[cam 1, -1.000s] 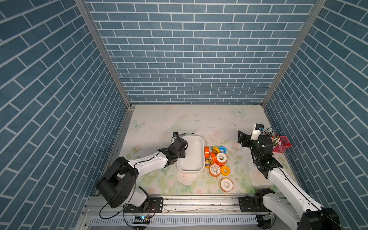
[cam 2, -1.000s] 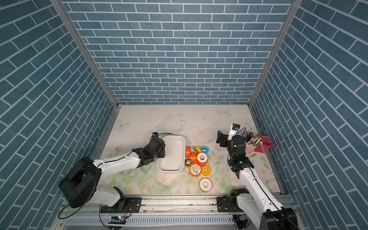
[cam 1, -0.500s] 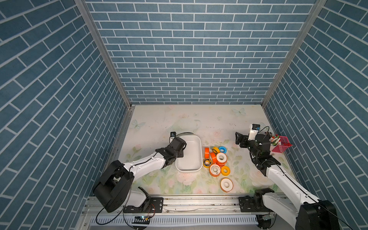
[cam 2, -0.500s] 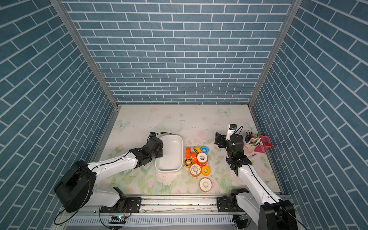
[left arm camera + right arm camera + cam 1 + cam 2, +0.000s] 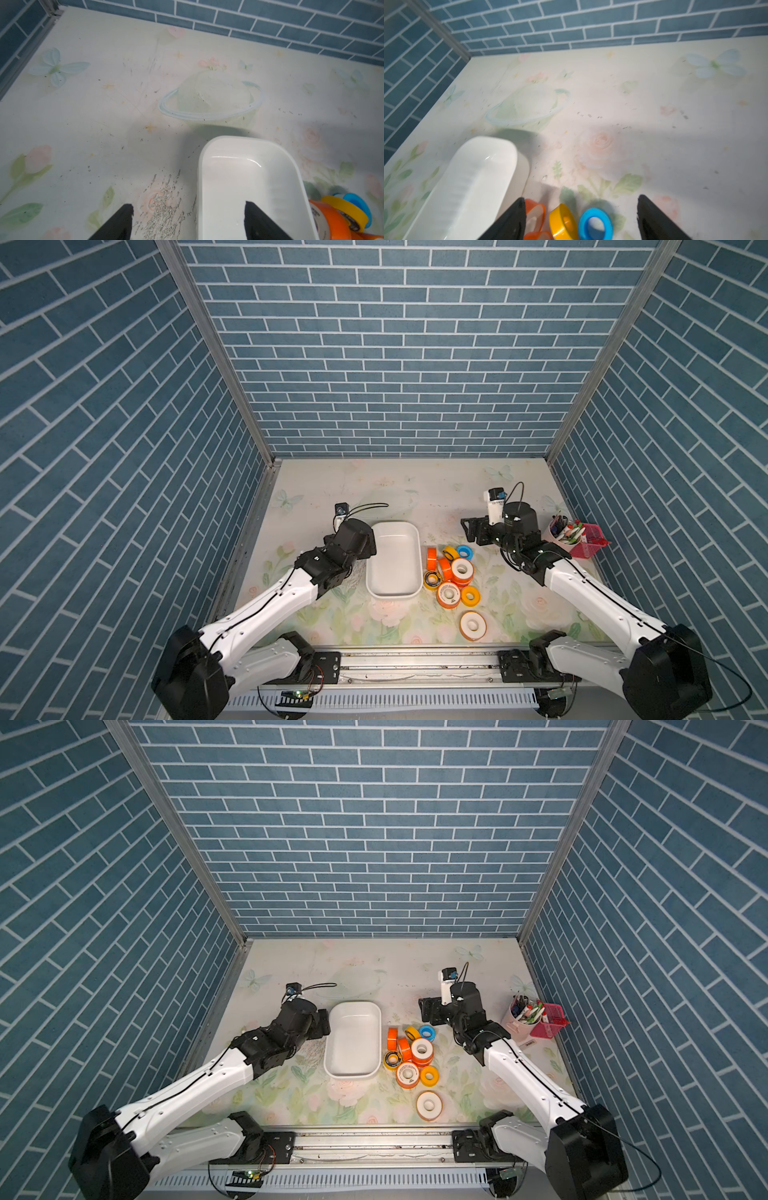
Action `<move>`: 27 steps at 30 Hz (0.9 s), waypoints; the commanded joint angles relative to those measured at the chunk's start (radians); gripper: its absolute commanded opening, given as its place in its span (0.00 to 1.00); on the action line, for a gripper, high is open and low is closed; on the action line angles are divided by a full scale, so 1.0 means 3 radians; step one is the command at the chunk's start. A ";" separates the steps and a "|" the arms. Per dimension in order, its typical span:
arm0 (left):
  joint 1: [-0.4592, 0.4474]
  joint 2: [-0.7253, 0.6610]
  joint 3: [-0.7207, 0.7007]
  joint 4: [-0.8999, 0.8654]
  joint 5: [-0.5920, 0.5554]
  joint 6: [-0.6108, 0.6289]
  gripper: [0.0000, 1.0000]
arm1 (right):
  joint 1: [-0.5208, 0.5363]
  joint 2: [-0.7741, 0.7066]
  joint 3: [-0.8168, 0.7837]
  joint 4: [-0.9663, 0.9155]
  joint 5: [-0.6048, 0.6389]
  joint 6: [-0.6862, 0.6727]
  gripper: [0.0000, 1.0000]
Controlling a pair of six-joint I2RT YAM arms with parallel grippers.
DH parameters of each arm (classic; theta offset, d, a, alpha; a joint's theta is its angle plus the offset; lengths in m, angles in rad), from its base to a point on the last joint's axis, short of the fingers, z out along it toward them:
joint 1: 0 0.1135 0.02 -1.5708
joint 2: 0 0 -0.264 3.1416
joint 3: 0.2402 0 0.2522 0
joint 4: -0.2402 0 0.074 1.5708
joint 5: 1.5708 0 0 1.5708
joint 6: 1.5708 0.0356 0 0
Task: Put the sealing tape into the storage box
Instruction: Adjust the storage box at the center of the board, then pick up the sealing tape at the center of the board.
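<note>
The sealing tape lies in a loose cluster on the surface, just beside the long side of the storage box nearer the right arm. One orange roll lies apart, toward the front rail. The box is empty; no roll is stowed yet.

The box-to-cluster placement probably keeps each transfer short.

The left gripper stands wide open and grips nothing. One finger hangs over the box interior, the other over the surface outside, so the jaws straddle the box wall without clamping it. This pose suits positioning or steadying the box.

The right gripper is also spread wide and empty. It hovers over the far edge of the cluster, with the yellow roll and blue roll between its fingers, apparently lined up for a first pick.

The surface carries a pale floral print with scuffed patches. A pen cup and pink mesh basket stand at its right edge. Blue brick-pattern walls enclose three sides.
</note>
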 commanded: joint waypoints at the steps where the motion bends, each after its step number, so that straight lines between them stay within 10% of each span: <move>1: 0.0070 -0.0223 0.0058 -0.0468 -0.0119 -0.0124 0.91 | 0.0283 0.0209 0.0281 -0.0520 -0.0047 -0.0144 0.83; 9: 0.0127 -0.0690 -0.0004 -0.0673 0.0118 0.0015 0.90 | 0.0804 0.0849 0.0856 -0.0947 0.0294 -0.0098 0.78; 15: 0.0137 -0.0859 -0.0047 -0.0559 0.0162 0.0116 0.89 | 0.1007 0.1265 0.1059 -0.1000 0.0357 0.0057 0.57; 27: 0.0157 -0.0827 -0.0073 -0.0544 0.0185 0.0126 0.90 | 0.1146 0.1555 0.1144 -0.1144 0.0627 0.0268 0.55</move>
